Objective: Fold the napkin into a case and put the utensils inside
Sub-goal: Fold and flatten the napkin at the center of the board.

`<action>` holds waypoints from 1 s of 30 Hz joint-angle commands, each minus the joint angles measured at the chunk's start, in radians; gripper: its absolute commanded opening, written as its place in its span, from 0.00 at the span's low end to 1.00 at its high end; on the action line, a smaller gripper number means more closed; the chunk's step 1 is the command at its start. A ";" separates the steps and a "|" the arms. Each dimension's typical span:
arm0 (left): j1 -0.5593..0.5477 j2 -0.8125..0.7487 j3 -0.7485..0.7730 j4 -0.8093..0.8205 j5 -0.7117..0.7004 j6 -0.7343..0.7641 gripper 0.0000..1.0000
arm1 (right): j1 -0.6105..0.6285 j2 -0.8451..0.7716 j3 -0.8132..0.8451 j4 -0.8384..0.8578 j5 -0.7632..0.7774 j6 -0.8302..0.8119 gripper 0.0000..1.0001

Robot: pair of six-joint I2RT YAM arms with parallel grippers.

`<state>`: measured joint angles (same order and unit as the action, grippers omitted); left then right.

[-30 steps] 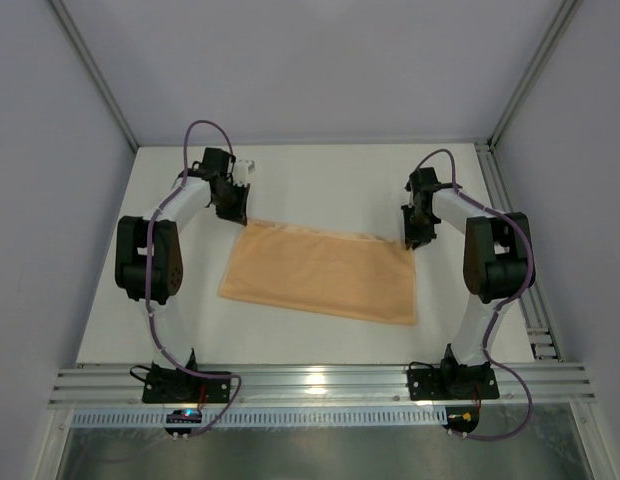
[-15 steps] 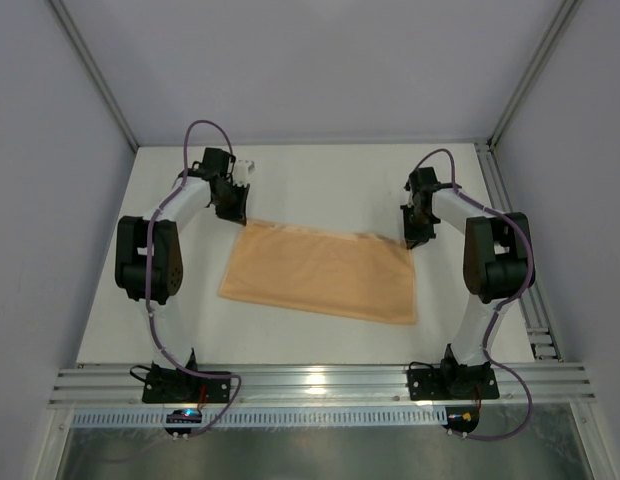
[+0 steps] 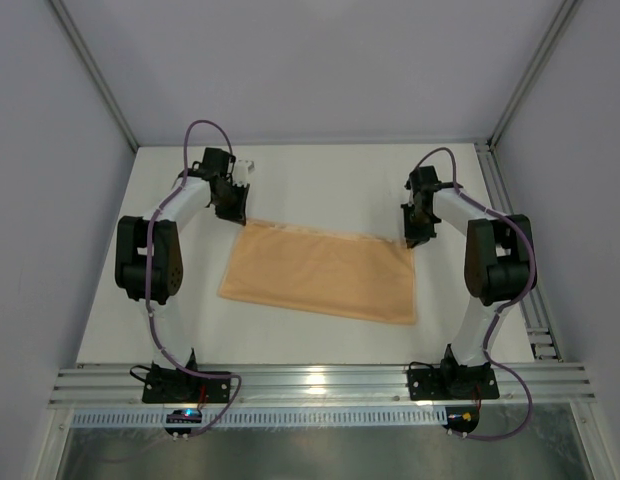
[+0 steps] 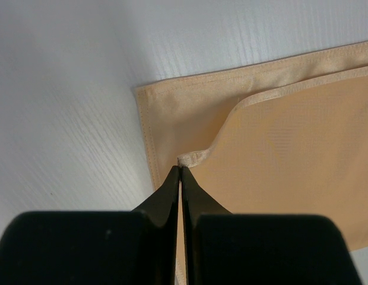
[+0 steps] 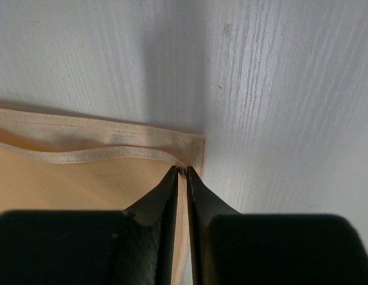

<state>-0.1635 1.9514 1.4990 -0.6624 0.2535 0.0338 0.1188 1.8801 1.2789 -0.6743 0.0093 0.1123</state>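
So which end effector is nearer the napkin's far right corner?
Right. The right end effector pinches the napkin at that corner; the left end effector is at the far left corner.

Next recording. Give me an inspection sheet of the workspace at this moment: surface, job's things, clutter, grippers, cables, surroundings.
Surface: white table, no stains seen.
Job's things: napkin folded in two, lying flat mid-table; no utensils in view.
Clutter: nothing seen.
Grippers: left gripper shut on the upper layer's far-left corner; right gripper pinching its far-right corner.
Cables: purple cables loop over both arms, off the napkin.
Surroundings: grey walls; metal rail along the near edge.
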 commanded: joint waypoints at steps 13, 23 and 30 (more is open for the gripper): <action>-0.001 -0.003 -0.005 0.018 0.000 0.008 0.00 | 0.005 -0.042 -0.007 0.022 -0.017 0.013 0.03; 0.007 -0.046 0.049 0.015 0.010 0.002 0.00 | -0.014 -0.151 0.003 0.055 0.060 0.061 0.03; 0.005 -0.051 0.090 0.004 0.053 -0.021 0.00 | -0.054 -0.127 0.007 0.064 0.026 0.062 0.03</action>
<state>-0.1616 1.9507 1.5341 -0.6647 0.2657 0.0292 0.0822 1.7592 1.2678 -0.6403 0.0395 0.1612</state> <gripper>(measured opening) 0.005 0.038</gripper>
